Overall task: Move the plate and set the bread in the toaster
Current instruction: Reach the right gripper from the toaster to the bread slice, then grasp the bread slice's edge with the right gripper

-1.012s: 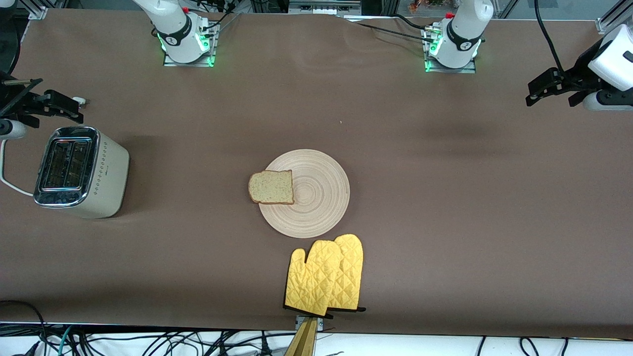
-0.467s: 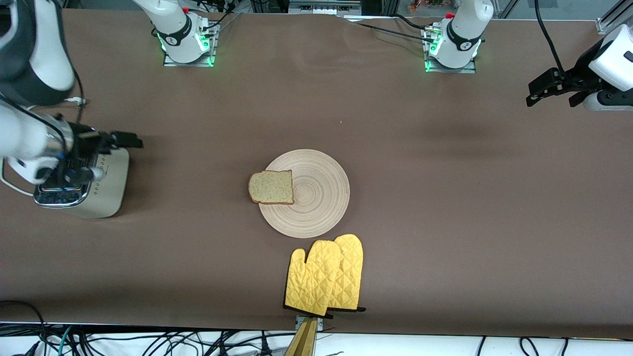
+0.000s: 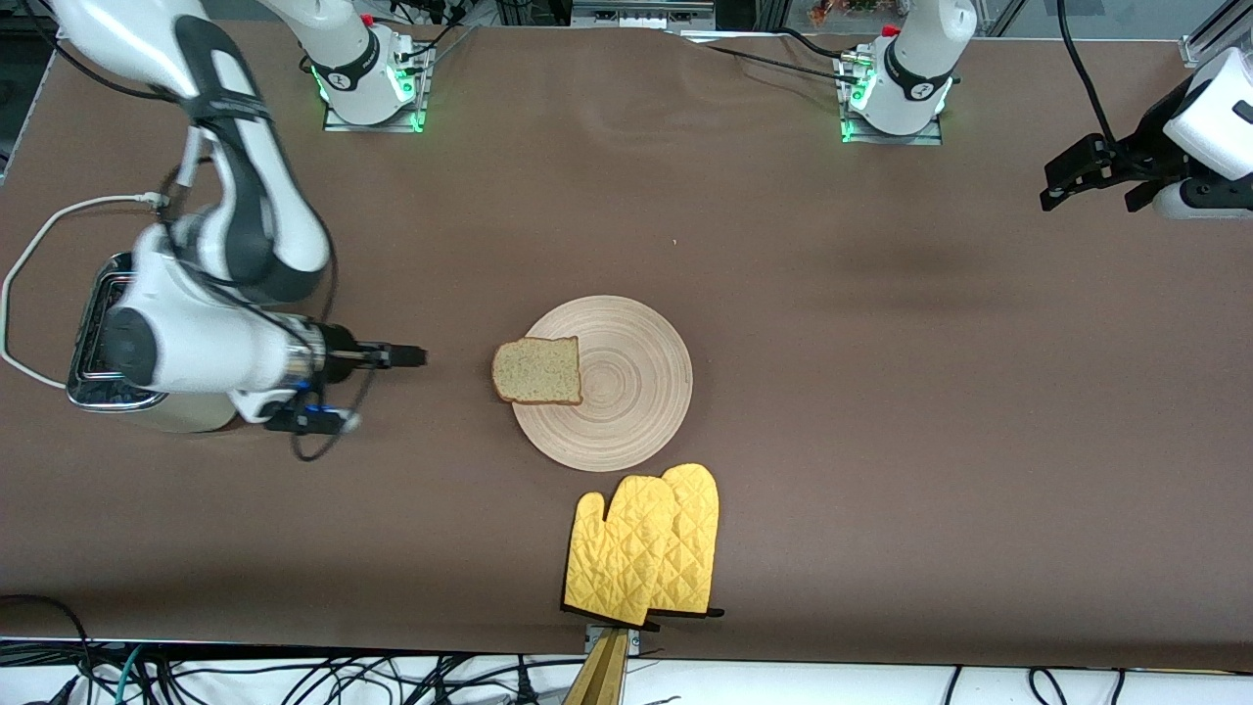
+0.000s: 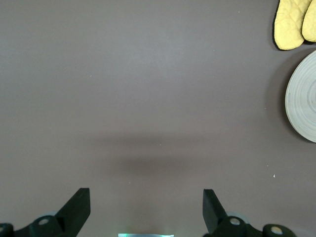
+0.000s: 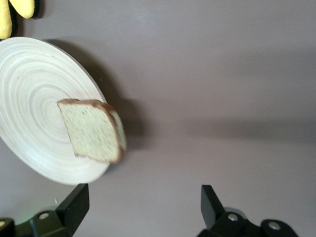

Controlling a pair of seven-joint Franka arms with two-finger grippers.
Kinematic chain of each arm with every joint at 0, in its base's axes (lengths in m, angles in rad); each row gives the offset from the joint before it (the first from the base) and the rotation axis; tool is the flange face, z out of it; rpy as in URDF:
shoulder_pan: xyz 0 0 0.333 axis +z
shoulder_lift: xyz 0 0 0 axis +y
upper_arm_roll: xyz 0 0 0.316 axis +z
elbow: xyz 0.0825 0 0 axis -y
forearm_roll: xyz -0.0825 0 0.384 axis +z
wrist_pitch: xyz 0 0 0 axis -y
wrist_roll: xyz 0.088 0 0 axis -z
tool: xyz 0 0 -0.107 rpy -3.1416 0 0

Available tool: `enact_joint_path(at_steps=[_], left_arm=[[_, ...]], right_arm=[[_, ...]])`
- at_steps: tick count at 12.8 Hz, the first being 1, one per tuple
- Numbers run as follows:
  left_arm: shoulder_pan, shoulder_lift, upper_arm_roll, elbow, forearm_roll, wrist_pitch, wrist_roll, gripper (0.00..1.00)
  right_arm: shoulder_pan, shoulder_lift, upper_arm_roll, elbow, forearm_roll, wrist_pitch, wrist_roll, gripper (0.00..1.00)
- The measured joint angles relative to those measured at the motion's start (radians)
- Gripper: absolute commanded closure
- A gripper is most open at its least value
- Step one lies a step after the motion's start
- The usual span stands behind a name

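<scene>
Your right gripper (image 3: 416,356) has swung out from over the toaster (image 3: 157,411) toward the plate (image 3: 626,392).

It hangs over bare table between toaster and plate, fingers (image 5: 74,202) spread wide, holding nothing. The bread (image 3: 536,370) lies on the plate's rim toward the toaster, overhanging it. Yellow mitts (image 3: 646,543) lie just beside the plate, nearer the camera. Your left gripper (image 3: 1091,176) waits, fingers apart, well away from the plate.

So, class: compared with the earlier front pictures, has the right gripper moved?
Yes. The right gripper, open, has swung away from the toaster toward the bread on the plate, stopping short of it.
</scene>
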Motion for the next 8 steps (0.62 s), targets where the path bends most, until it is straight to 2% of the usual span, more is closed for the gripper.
enact_joint_path(at_steps=[3,6,8], left_arm=[[0.001,0.0,0.001,0.0,0.0,-0.001,0.0,0.0],[0.002,0.0,0.001,0.0,0.0,-0.002,0.0,0.0],[0.002,0.0,0.001,0.0,0.0,-0.003,0.0,0.0]], right_arm=[[0.061,0.063,0.005,-0.043,0.024,0.142,0.008,0.03],[0.104,0.098,0.011,-0.087,0.036,0.259,0.007,0.22],[0.108,0.1,0.012,-0.109,0.045,0.272,-0.001,0.44]])
